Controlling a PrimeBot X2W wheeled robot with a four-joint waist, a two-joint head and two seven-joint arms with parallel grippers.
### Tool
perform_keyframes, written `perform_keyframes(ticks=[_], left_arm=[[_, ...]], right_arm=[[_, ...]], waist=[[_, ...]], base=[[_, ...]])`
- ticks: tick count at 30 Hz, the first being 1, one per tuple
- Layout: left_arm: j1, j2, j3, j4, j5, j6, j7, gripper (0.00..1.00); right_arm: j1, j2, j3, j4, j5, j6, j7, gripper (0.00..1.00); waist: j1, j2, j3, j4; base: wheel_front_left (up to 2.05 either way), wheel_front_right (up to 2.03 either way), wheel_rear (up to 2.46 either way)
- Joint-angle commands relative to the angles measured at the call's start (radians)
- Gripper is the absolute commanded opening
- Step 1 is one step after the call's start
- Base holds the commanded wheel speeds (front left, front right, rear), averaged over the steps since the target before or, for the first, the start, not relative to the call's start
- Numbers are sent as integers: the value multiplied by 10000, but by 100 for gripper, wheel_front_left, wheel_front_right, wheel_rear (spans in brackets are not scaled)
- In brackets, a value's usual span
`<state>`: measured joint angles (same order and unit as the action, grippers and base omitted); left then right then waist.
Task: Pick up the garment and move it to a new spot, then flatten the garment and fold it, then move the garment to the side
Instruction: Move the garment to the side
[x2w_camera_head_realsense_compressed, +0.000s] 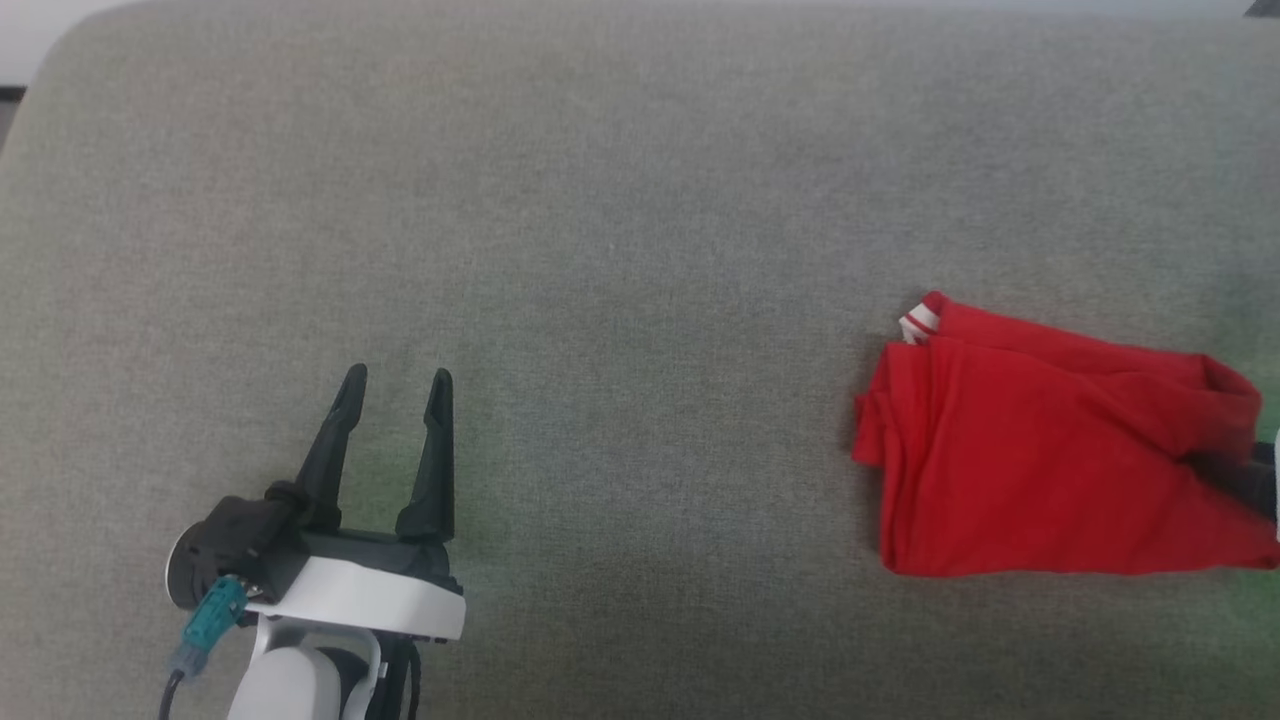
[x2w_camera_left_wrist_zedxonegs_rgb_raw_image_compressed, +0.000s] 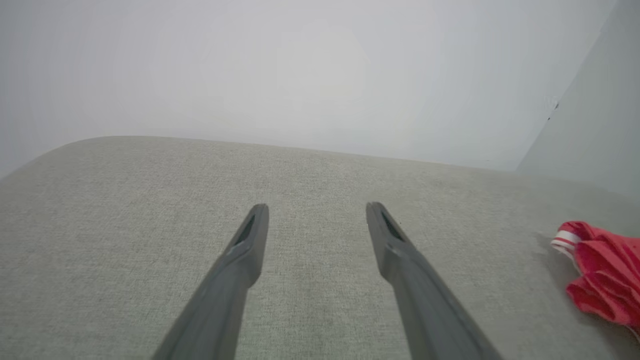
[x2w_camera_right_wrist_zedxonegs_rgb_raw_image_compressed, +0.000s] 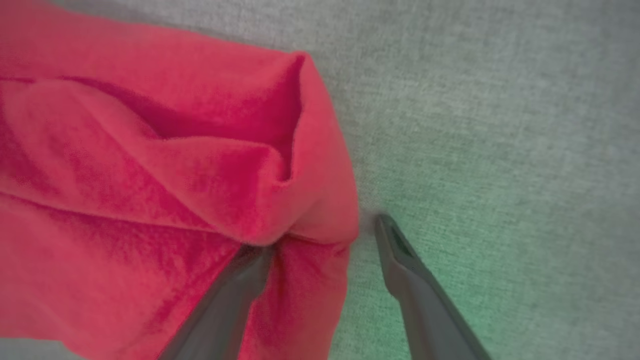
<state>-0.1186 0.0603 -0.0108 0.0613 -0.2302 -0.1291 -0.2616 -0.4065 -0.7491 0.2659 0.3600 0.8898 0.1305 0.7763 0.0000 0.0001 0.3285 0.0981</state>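
The red garment (x2w_camera_head_realsense_compressed: 1020, 460) lies folded in a compact bundle at the right of the grey cushion (x2w_camera_head_realsense_compressed: 620, 250), a bit of red-and-white striped trim (x2w_camera_head_realsense_compressed: 918, 322) poking out at its far left corner. My right gripper (x2w_camera_right_wrist_zedxonegs_rgb_raw_image_compressed: 322, 235) is open at the bundle's right edge. Its left finger (x2w_camera_right_wrist_zedxonegs_rgb_raw_image_compressed: 225, 300) is tucked under a fold of the cloth (x2w_camera_right_wrist_zedxonegs_rgb_raw_image_compressed: 150, 175) and the other rests on bare cushion beside it. In the head view one dark finger (x2w_camera_head_realsense_compressed: 1245, 478) shows against the cloth. My left gripper (x2w_camera_head_realsense_compressed: 398, 375) stands open at the lower left, far from the garment (x2w_camera_left_wrist_zedxonegs_rgb_raw_image_compressed: 600, 270), with nothing between its fingers (x2w_camera_left_wrist_zedxonegs_rgb_raw_image_compressed: 317, 207).
The grey fabric surface (x2w_camera_left_wrist_zedxonegs_rgb_raw_image_compressed: 150, 200) curves down at its far edge and has a rounded back-left corner (x2w_camera_head_realsense_compressed: 70, 50). A pale wall (x2w_camera_left_wrist_zedxonegs_rgb_raw_image_compressed: 300, 75) rises behind it, meeting a second wall (x2w_camera_left_wrist_zedxonegs_rgb_raw_image_compressed: 600, 125) on the right. Wide bare cushion lies between the two grippers.
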Motion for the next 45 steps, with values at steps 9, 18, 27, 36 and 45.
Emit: perform_keyframes(ticks=[9,18,27,36,45], left_arm=[[-391,168,-179,60,10,-17,-45,100],[-887,562,-647,-169,147,-17,-44,100],[-2336,1124,-1678,-324,240,-17,-44,100],[-4312,1654,-2753,-542,449,-16,-44,100],[-5986,2003,-3322,-857,590,-18,-44,100]], right_arm=[[177,365,-244,49,-26,-22,-671,0],[-265,67,-1443,102,-320,-10,-1939,0],[-606,-449,-2566,1428,-1285,-9,-3337,0],[-2407,-553,-3594,3484,-2337,-10,-4938,0],[-4569,-558,-4412,5749,-3947,-9,-6402,0]], waist=[[0,-1,169,-246],[0,-1,340,-1260],[0,-1,1147,-2151],[0,-1,2608,-2637],[0,-1,3618,-2567]], base=[[0,0,0],[0,0,0],[0,0,0],[0,0,0],[0,0,0]])
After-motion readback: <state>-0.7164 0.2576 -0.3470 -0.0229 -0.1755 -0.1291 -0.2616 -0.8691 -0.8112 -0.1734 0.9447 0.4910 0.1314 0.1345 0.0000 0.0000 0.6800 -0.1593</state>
